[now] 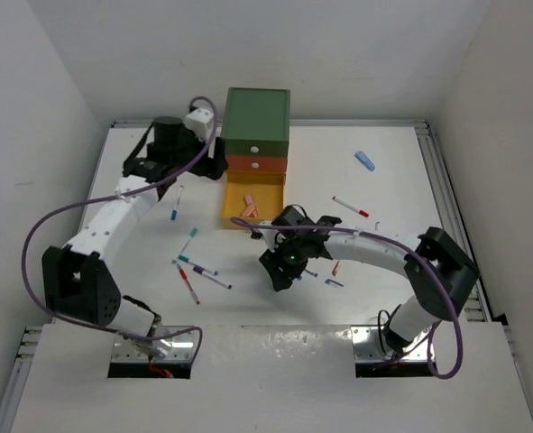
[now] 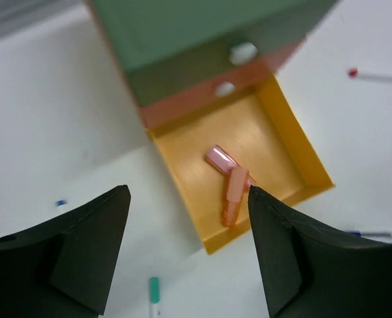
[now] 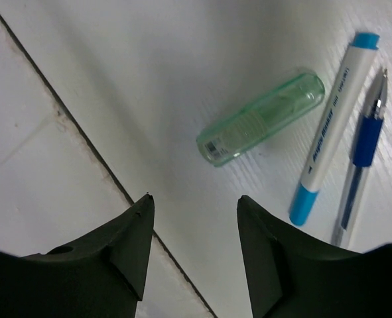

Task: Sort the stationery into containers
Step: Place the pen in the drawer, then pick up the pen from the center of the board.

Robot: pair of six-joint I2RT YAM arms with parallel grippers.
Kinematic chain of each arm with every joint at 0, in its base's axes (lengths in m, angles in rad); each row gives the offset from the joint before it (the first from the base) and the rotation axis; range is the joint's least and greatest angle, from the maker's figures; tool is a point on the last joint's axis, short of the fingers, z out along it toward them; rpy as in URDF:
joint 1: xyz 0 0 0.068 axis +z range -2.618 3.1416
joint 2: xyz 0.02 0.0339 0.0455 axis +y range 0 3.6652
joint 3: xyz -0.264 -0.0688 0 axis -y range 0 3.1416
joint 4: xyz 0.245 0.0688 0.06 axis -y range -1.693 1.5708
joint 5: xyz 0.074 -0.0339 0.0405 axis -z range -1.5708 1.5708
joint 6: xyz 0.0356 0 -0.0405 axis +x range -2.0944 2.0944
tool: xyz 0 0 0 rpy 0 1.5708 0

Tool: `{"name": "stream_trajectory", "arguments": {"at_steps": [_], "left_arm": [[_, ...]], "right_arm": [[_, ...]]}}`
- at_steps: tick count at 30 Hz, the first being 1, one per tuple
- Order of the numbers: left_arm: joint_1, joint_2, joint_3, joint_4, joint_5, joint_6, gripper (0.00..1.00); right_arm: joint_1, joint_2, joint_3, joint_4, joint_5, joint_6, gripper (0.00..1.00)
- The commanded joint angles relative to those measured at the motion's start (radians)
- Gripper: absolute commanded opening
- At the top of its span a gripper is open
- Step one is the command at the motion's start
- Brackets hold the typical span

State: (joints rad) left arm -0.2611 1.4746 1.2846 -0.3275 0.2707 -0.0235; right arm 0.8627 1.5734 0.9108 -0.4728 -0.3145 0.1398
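Note:
The containers are a small cabinet with a dark green top box [image 1: 257, 117], an orange-red drawer [image 1: 255, 163] and a yellow drawer [image 1: 264, 185] pulled out. Two pink capsule pieces [image 2: 227, 173] lie in the yellow drawer [image 2: 182, 152]. My left gripper [image 2: 189, 192] hangs open and empty by the drawer's far left corner, seen beside the cabinet [image 1: 212, 167] from above. My right gripper [image 3: 194, 202] is open and empty above the table, just short of a mint-green capsule [image 3: 262, 118]. A blue-capped marker [image 3: 335, 126] and a blue pen [image 3: 358, 159] lie beside it.
Pens lie scattered left of the right gripper [image 1: 280, 271]: a blue-tipped one [image 1: 177, 204], a teal one [image 1: 189, 239], a red one [image 1: 190, 287]. A red-tipped pen [image 1: 350, 207] and a blue capsule [image 1: 364, 160] lie at the right. A dark seam [image 3: 83, 132] crosses the table.

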Motion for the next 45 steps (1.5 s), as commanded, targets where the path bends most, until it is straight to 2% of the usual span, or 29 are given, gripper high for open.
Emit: {"name": "stream_trajectory", "arguments": {"at_steps": [1, 3, 4, 7, 10, 19, 22, 25, 26, 30, 34, 36, 45], "left_arm": [[0.077, -0.129, 0.036, 0.013, -0.056, -0.062, 0.78], [0.105, -0.178, 0.009, -0.004, -0.064, -0.066, 0.79], [0.127, -0.197, -0.002, -0.013, -0.082, -0.066, 0.86], [0.158, -0.255, -0.047, -0.041, -0.157, -0.067, 0.97], [0.194, -0.306, -0.079, -0.076, -0.206, -0.055, 0.98], [0.255, -0.392, -0.139, -0.094, -0.186, -0.030, 0.99], [0.261, -0.398, -0.149, -0.094, -0.174, -0.032, 0.99], [0.261, -0.398, -0.160, -0.091, -0.174, -0.030, 0.99], [0.261, -0.398, -0.163, -0.090, -0.169, -0.026, 0.98], [0.261, -0.399, -0.177, -0.081, -0.140, -0.012, 0.98], [0.287, -0.402, -0.180, -0.077, -0.088, 0.005, 0.98], [0.287, -0.399, -0.183, -0.070, -0.070, 0.005, 0.98], [0.287, -0.375, -0.189, -0.030, -0.065, -0.013, 0.97]], "right_arm": [[0.028, 0.059, 0.072, 0.040, 0.020, 0.135, 0.52], [0.041, 0.109, 0.109, 0.037, 0.037, 0.176, 0.52], [0.054, 0.126, 0.121, 0.034, 0.060, 0.187, 0.52], [0.073, 0.184, 0.161, 0.019, 0.138, 0.219, 0.53], [0.075, 0.234, 0.180, -0.001, 0.207, 0.250, 0.54], [0.070, 0.332, 0.226, -0.033, 0.278, 0.264, 0.54], [0.064, 0.350, 0.238, -0.038, 0.258, 0.262, 0.48], [0.065, 0.335, 0.232, -0.026, 0.241, 0.245, 0.30], [0.070, 0.323, 0.221, -0.018, 0.232, 0.236, 0.19], [0.084, 0.208, 0.186, -0.004, 0.136, 0.166, 0.03], [0.061, 0.030, 0.232, -0.012, 0.086, 0.017, 0.00], [0.033, 0.011, 0.272, -0.006, 0.097, -0.049, 0.00], [-0.152, 0.262, 0.589, 0.076, 0.141, -0.068, 0.00]]}}
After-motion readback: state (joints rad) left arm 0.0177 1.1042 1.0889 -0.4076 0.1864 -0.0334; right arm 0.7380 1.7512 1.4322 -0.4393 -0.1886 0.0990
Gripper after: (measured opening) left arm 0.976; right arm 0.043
